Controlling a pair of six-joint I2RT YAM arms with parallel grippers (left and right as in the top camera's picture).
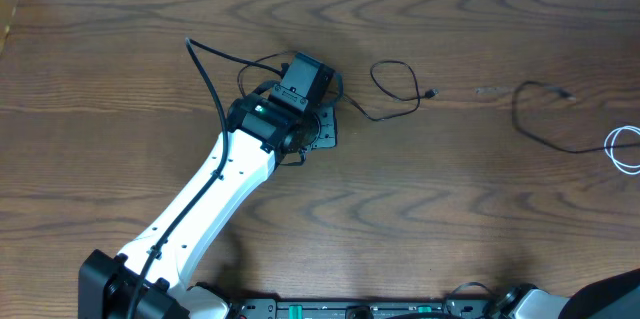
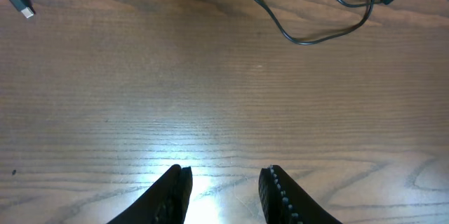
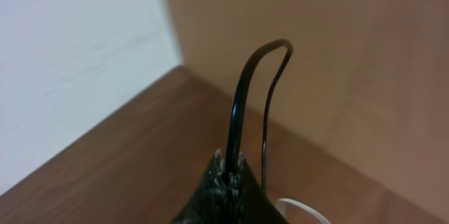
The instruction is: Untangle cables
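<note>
Black cable lies slack in an open loop on the wooden table, ahead of the left gripper, whose jaws stand partly apart over bare wood and hold nothing. Right gripper is closed, with a black cord rising from between its tips, apparently pinched. A second black length and the white cable lie near each other at the table's right side; whether they cross cannot be told. Hazards, as judged: the thin cord slipping from the closed tips; a pull drawing the loop tight; the left jaws closing on wood short of the cable.
</note>
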